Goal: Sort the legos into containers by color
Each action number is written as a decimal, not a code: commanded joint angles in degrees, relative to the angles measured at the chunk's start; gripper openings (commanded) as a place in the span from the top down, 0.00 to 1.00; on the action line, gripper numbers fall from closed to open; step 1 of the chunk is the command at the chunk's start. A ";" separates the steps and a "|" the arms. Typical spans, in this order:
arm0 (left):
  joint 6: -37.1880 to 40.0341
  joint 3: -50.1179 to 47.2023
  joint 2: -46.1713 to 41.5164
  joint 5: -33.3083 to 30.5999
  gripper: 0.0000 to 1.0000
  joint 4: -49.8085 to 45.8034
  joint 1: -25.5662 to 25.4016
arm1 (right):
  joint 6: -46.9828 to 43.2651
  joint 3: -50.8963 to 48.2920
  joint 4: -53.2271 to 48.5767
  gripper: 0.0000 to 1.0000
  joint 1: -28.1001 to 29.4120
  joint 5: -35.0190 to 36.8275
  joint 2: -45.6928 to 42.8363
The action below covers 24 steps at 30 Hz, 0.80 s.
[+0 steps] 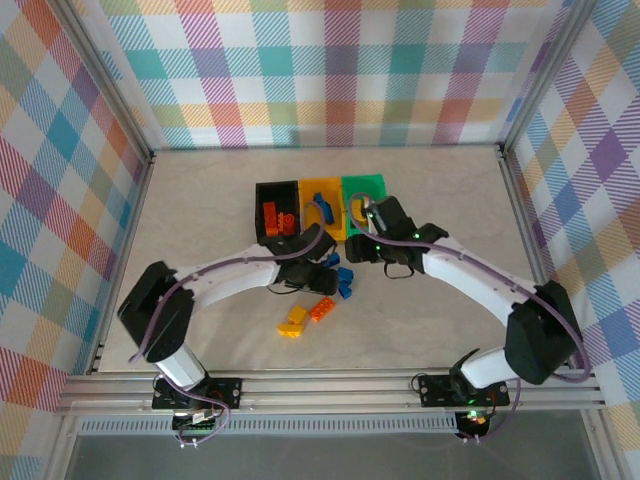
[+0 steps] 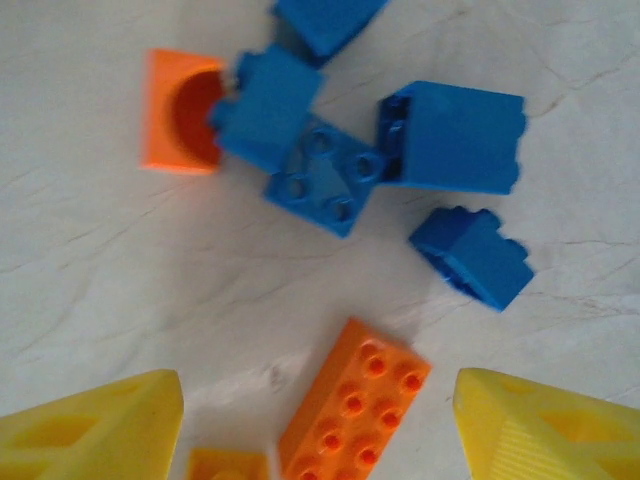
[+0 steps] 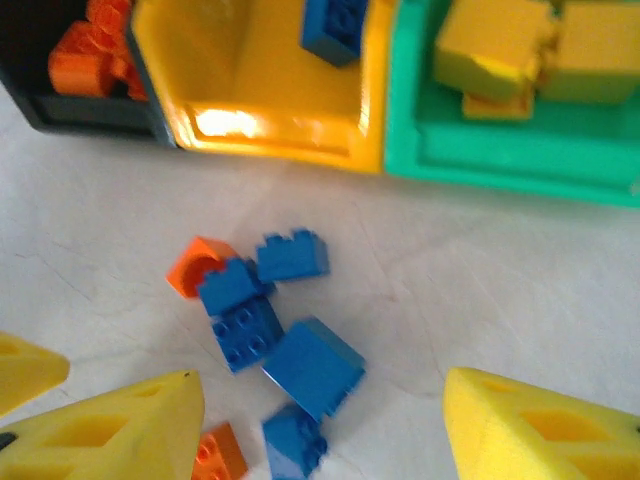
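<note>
Three joined containers stand at the back: black (image 1: 272,190), yellow (image 1: 330,187) and green (image 1: 368,185). The black bin (image 3: 60,110) holds orange bricks (image 3: 90,50), the yellow bin (image 3: 260,90) a blue brick (image 3: 335,25), the green bin (image 3: 520,150) yellow bricks (image 3: 500,45). Several blue legos (image 1: 343,280) lie in a loose cluster in front of the bins. My left gripper (image 2: 320,400) is open, its fingers well higher than an orange two-by-four brick (image 2: 355,405) without touching it. Above the blue cluster (image 3: 312,365) my right gripper (image 3: 322,400) hangs open and holds nothing.
A small orange brick (image 2: 180,110) lies on its side against the blue cluster (image 2: 320,180). A yellow brick (image 1: 293,320) sits beside the orange brick (image 1: 322,308) nearer the arms. Both grippers (image 1: 318,262) (image 1: 362,250) crowd the space just in front of the bins.
</note>
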 commanded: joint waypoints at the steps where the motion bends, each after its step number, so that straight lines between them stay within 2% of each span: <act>1: 2.27 4.39 3.97 1.61 0.29 0.27 -2.48 | 2.37 -2.70 1.67 0.35 -1.35 0.52 -4.64; 5: 2.86 8.67 8.90 1.80 0.30 -0.35 -4.22 | 2.40 -5.08 1.10 0.35 -3.12 0.64 -8.02; 11: 3.48 14.13 15.47 1.61 0.38 -2.61 -5.40 | 2.14 -6.83 0.67 0.35 -5.48 0.52 -11.47; 18: 3.48 16.01 19.01 0.15 0.39 -4.98 -6.26 | 1.78 -8.15 0.80 0.34 -6.95 -0.07 -13.77; 22: 3.70 15.92 19.15 -1.54 0.52 -4.45 -6.20 | 1.82 -8.63 1.49 0.34 -7.47 -0.71 -13.81; 24: 3.85 16.04 19.01 -1.83 0.56 -4.36 -6.25 | 1.79 -8.72 1.65 0.34 -7.57 -0.80 -13.79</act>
